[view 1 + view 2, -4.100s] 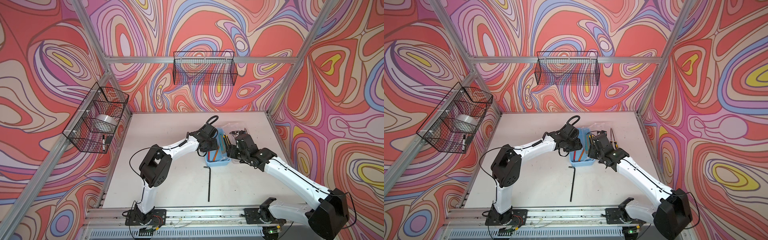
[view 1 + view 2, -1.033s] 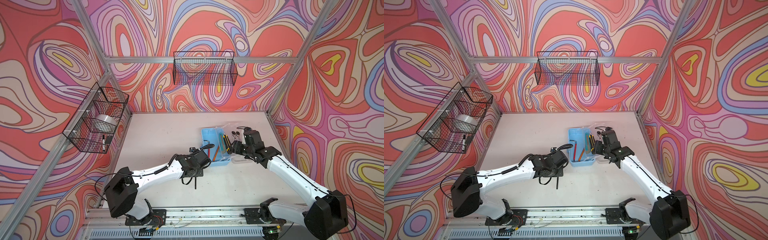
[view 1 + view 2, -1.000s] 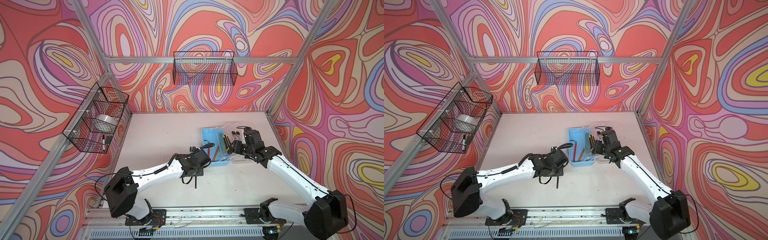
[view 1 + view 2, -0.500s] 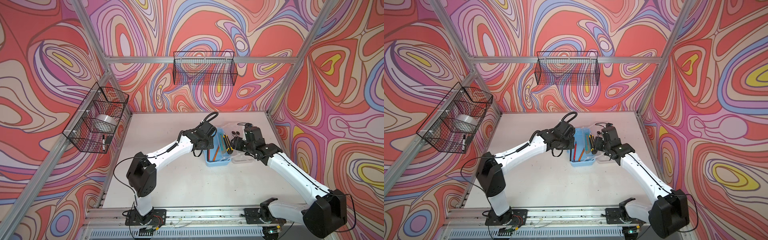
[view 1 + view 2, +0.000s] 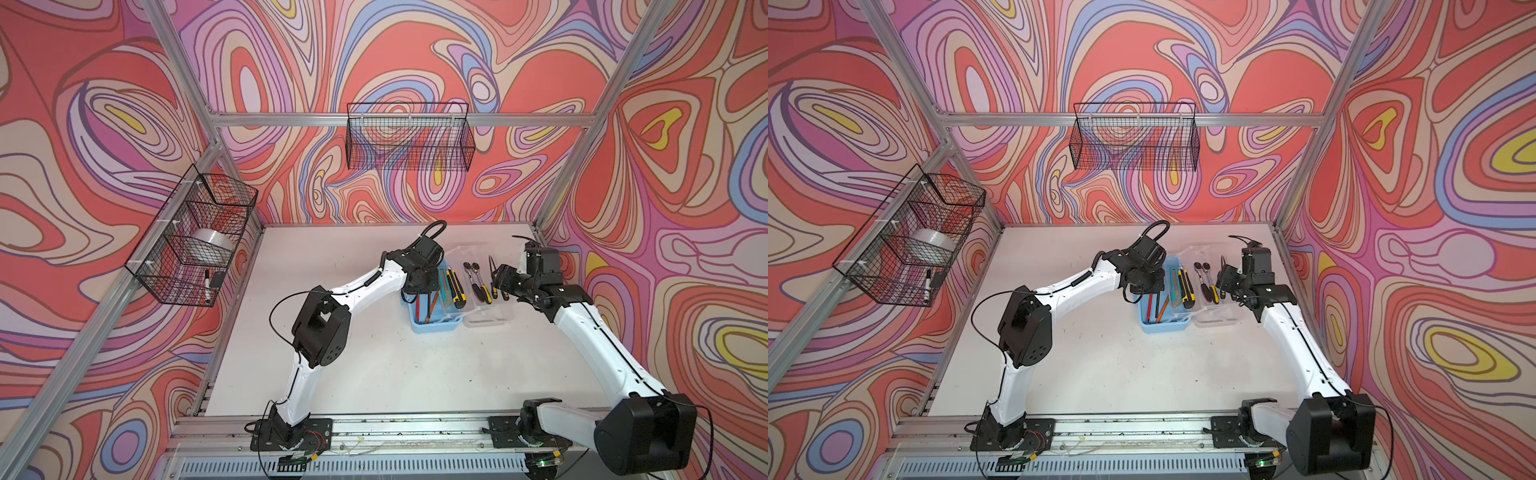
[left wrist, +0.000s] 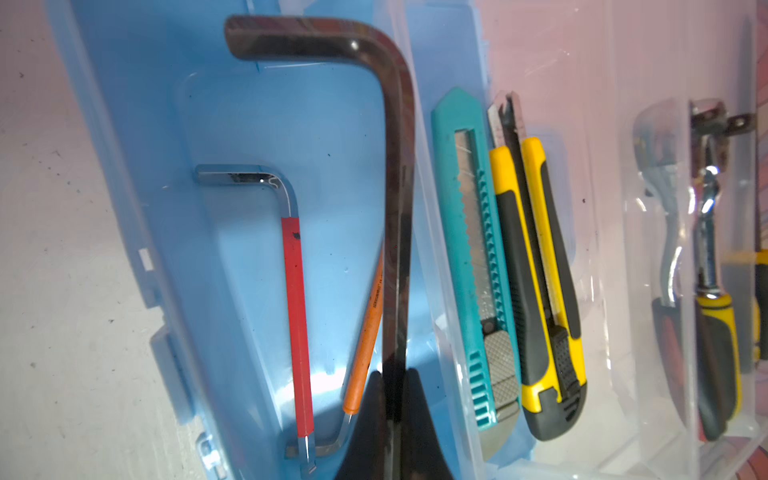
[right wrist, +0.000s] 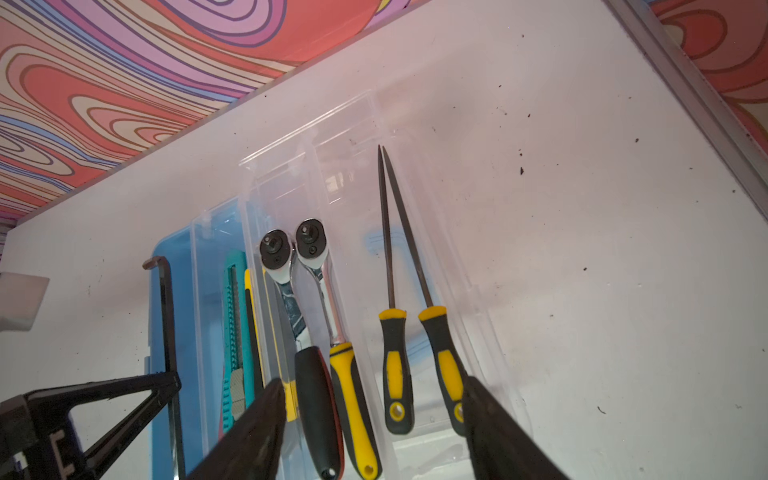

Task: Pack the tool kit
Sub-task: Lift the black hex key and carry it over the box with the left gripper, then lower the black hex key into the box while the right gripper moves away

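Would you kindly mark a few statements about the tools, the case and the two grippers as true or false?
1. The left gripper is shut on the large black hex key. True.
2. The right gripper grips a ratchet. False: its jaws stand open and hold nothing.
3. A teal cutter and a yellow cutter lie side by side. True.
4. The red-sleeved hex key lies on the bare table. False: it lies inside the blue case.
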Available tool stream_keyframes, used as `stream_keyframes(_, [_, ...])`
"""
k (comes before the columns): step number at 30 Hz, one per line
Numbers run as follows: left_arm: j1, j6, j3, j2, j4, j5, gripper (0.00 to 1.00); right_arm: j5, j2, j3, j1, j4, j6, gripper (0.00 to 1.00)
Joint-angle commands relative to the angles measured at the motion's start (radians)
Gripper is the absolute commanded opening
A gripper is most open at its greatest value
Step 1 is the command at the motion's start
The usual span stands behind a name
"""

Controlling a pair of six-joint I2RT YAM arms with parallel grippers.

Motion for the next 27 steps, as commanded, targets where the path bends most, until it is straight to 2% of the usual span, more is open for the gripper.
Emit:
stream_keyframes(1, [0.011,-0.043,-0.020,-0.001,0.003,0.009,0.00,-0.045,-0.002,-0.007,-0.017,0.016,-0.031,0.69])
stream_keyframes(5, [0.013,-0.071,-0.029,0.019,0.011,0.028,0.00,-0.047,0.016,-0.003,-0.085,0.020,-0.057,0.70])
stream_keyframes(9, [0.013,-0.071,-0.028,0.050,-0.005,0.040,0.00,-0.161,0.047,-0.006,-0.189,0.078,-0.070,0.70])
stream_keyframes(13, [0.016,-0.073,-0.035,0.061,0.004,0.038,0.00,-0.247,0.077,-0.027,-0.204,0.145,-0.087,0.71])
stream_keyframes(19, [0.022,-0.078,-0.030,0.078,-0.005,0.046,0.00,-0.288,0.105,-0.054,-0.221,0.187,-0.074,0.72])
stream_keyframes(21, [0.024,-0.077,-0.029,0.078,-0.003,0.053,0.06,-0.303,0.109,-0.069,-0.229,0.204,-0.074,0.72])
stream_keyframes(27, [0.025,-0.073,-0.028,0.049,0.004,0.043,0.36,-0.351,0.139,-0.097,-0.265,0.252,-0.064,0.73])
